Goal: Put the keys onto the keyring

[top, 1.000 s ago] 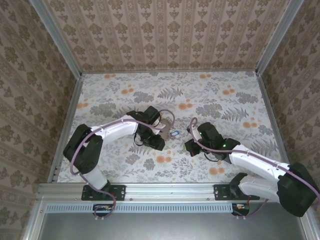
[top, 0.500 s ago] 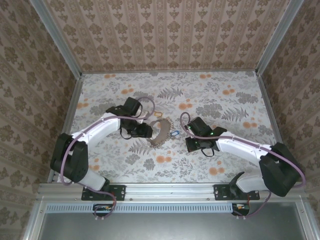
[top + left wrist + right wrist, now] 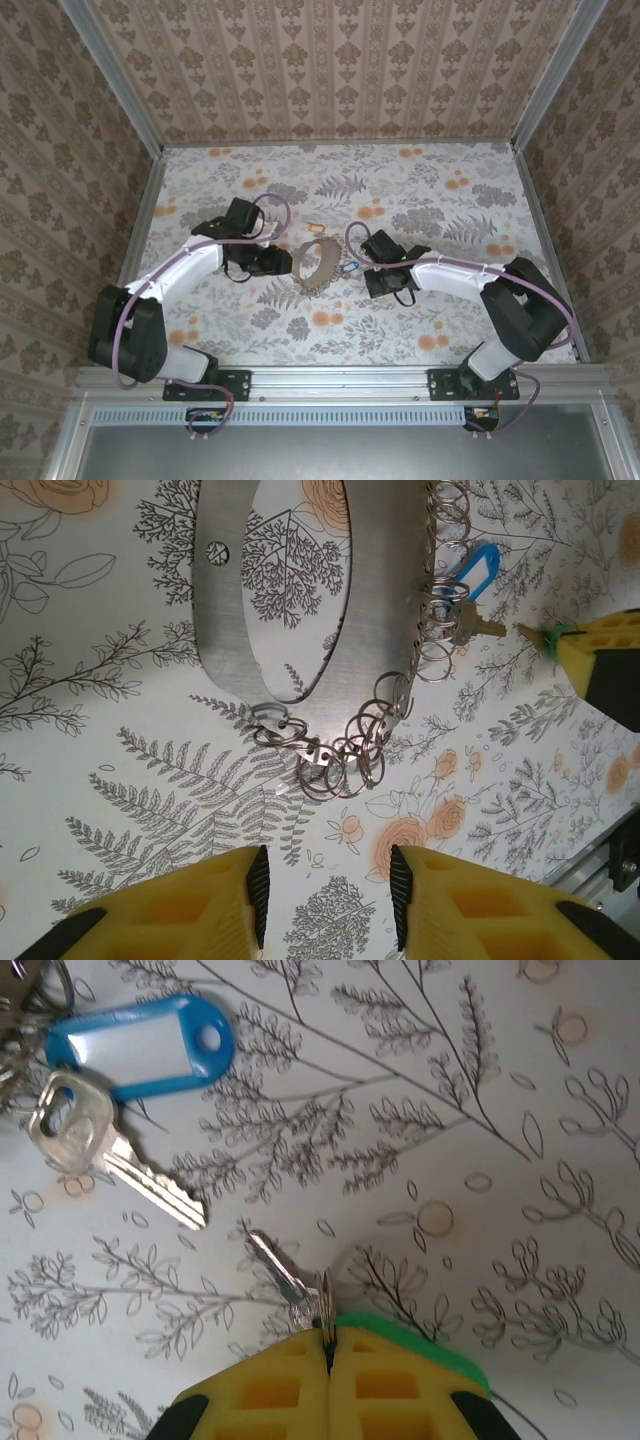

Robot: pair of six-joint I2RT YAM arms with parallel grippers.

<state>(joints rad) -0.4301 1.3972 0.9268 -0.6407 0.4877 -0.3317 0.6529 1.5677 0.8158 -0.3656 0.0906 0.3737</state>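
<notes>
The keyring [image 3: 225,620], a wide grey metal band with a chain of small silvery rings [image 3: 350,760], lies on the flowered table [image 3: 318,266]. A silver key [image 3: 100,1145] with a blue tag [image 3: 140,1048] hangs off its chain [image 3: 470,568]. My left gripper [image 3: 328,905] is open just short of the chain, nothing between its pads [image 3: 280,262]. My right gripper [image 3: 328,1345] is shut on a small split ring carrying a silver key [image 3: 275,1270] and a green tag [image 3: 420,1350], right of the blue tag [image 3: 368,272]. A small yellow-headed key [image 3: 318,228] lies beyond the keyring.
Patterned walls enclose the table on three sides [image 3: 330,70]. An aluminium rail [image 3: 340,380] runs along the near edge. The right gripper's yellow finger with the green tag [image 3: 590,655] shows at the right of the left wrist view.
My left gripper has drawn back to the left off the keyring, which now lies free on the table. My right gripper has moved down toward the blue tag.
</notes>
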